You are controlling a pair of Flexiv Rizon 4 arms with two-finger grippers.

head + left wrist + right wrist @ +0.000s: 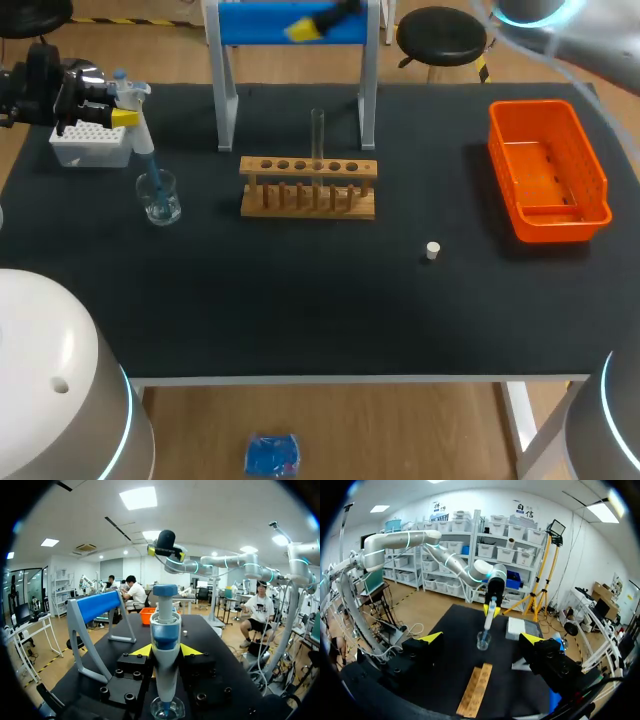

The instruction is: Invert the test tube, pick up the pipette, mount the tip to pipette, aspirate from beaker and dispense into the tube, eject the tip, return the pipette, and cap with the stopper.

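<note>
My left gripper [120, 112] is shut on the blue-and-white pipette [133, 120] at the table's far left. The pipette's tip reaches down into the glass beaker [160, 198]. In the left wrist view the pipette [165, 630] stands between the yellow fingertips [141, 651], right over the beaker [167, 709]. A clear test tube [318, 135] stands upright in the wooden rack [308, 187]. The white stopper [432, 250] lies on the mat, right of the rack. My right gripper [315, 22] hangs high over the blue stand; its own view shows it open [482, 638] and holding nothing.
A white tip box [90, 145] sits behind the beaker, under my left arm. The blue-topped stand [290, 60] rises behind the rack. An orange basket [545, 170] stands at the far right. The black mat [300, 300] covers the table.
</note>
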